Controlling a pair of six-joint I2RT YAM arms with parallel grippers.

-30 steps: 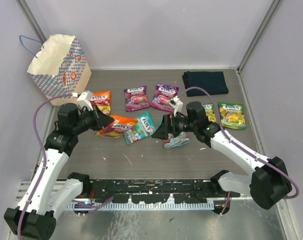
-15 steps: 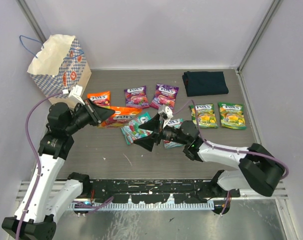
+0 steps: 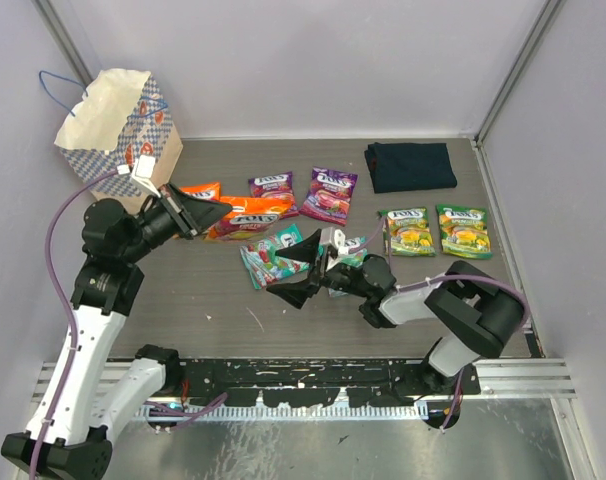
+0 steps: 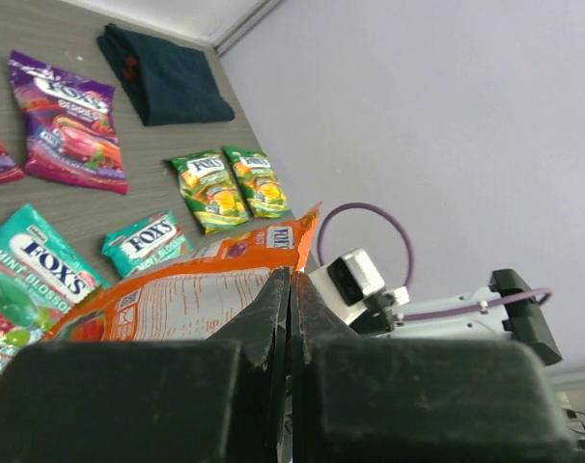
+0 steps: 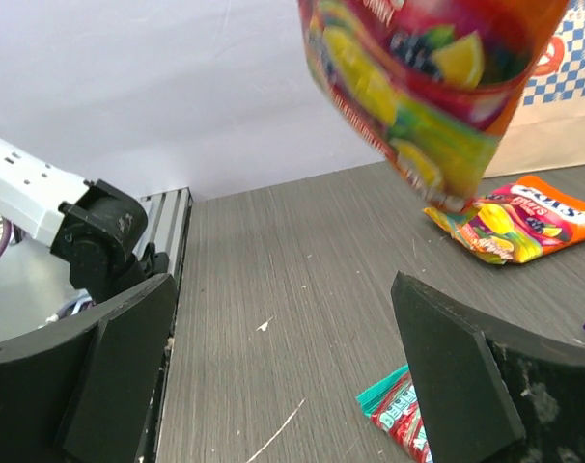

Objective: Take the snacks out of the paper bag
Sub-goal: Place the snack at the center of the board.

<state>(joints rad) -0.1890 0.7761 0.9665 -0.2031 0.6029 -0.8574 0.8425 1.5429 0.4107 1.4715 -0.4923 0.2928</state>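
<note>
The left gripper [image 3: 219, 210] is clenched on the edge of an orange packet [image 3: 255, 214]. The packet is held up off the counter [image 3: 223, 320] and juts rightward from the fingertips. In the left wrist view the two fingers are pressed flat together with the packet's edge pinched between them.

At the far left, behind that gripper, the paper bag [image 3: 118, 125] is stood upright in the corner with its mouth open. A second orange packet [image 3: 197, 190] is laid flat on the counter just far of the gripper and is partly covered by it in the top view.

The right gripper [image 3: 281, 283] is spread wide with nothing between its fingers. It is held well above the counter, near and to the right of the lifted packet and apart from it. From the right wrist view the lifted packet is seen hanging in the air on the far side, with the second orange packet lying on the counter beyond.

A purple packet [image 3: 270, 185] lies just far of the held one, its near edge overlapped by it in the top view, and another purple packet [image 3: 328, 193] lies to its right. A teal packet [image 3: 273, 252] is laid between the two grippers, and another teal packet [image 3: 351, 247] is partly hidden by the right arm. Two green packets [image 3: 408, 230] are lined up side by side well to the right. A dark folded cloth [image 3: 411, 165] is laid at the far right.
</note>
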